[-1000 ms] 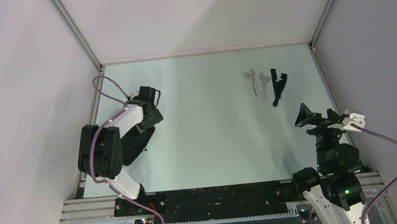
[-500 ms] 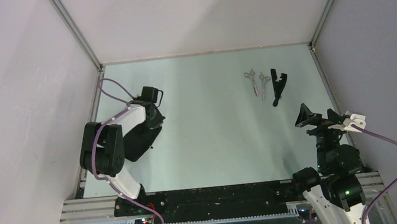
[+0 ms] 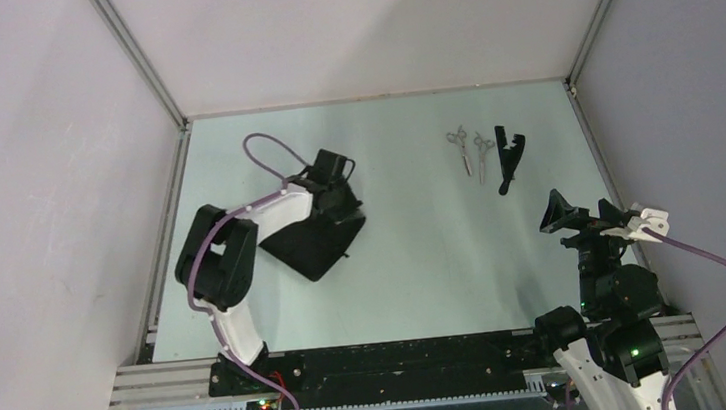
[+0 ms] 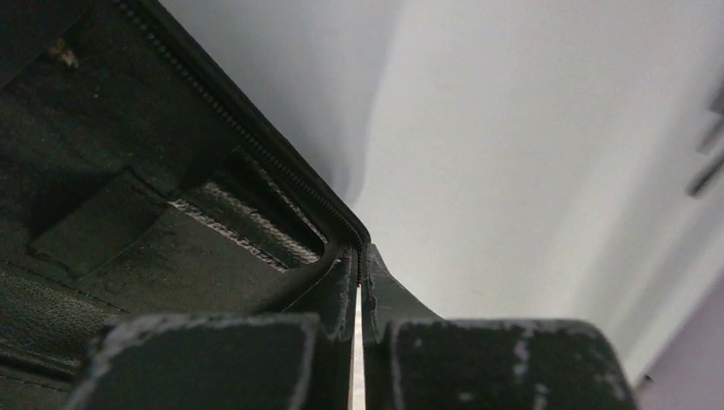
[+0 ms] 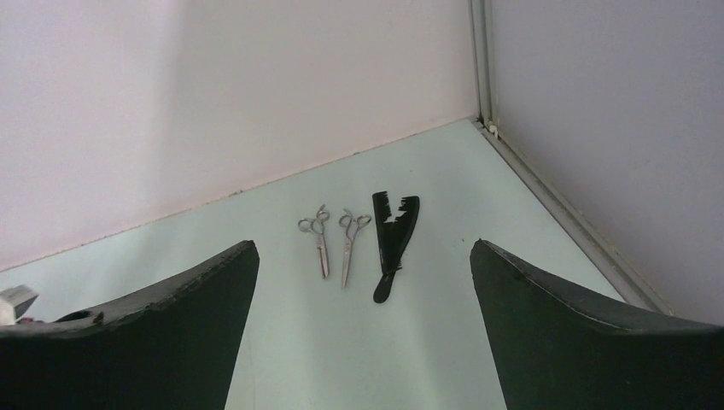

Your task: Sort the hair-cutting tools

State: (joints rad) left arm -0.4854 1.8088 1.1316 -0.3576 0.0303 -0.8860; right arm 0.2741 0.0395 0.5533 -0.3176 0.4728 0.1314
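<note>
Left claw (image 3: 343,215), overhead view: set against the far corner of the black zip case (image 3: 308,245), left of centre over the pale green table (image 3: 425,259); the pinch itself, and whether the case rests flat, cannot be told from above. Right claw (image 3: 566,218) is spread wide near the right edge, holding nothing. First scissors (image 3: 459,148), second scissors (image 3: 483,155) and black comb tool (image 3: 508,156) lie side by side at the far right, close but apart, well away from the case. Left wrist view: settles the grip, as both fingers (image 4: 213,359) are pressed together on the case's zipped rim, with only a sliver of light between them. The case fills the left of this view, with grained dark material and fine zip teeth legible, and the tools' near ends are a blur at the right edge. Right wrist view: two dark, scuffed fingers stand far apart. Beyond them lie the three tools, slim silver blades and the comb's narrow end pointing nearward, ring handles and teeth toward the back wall. A metal rail (image 5: 546,188) lines the right wall's foot
</note>
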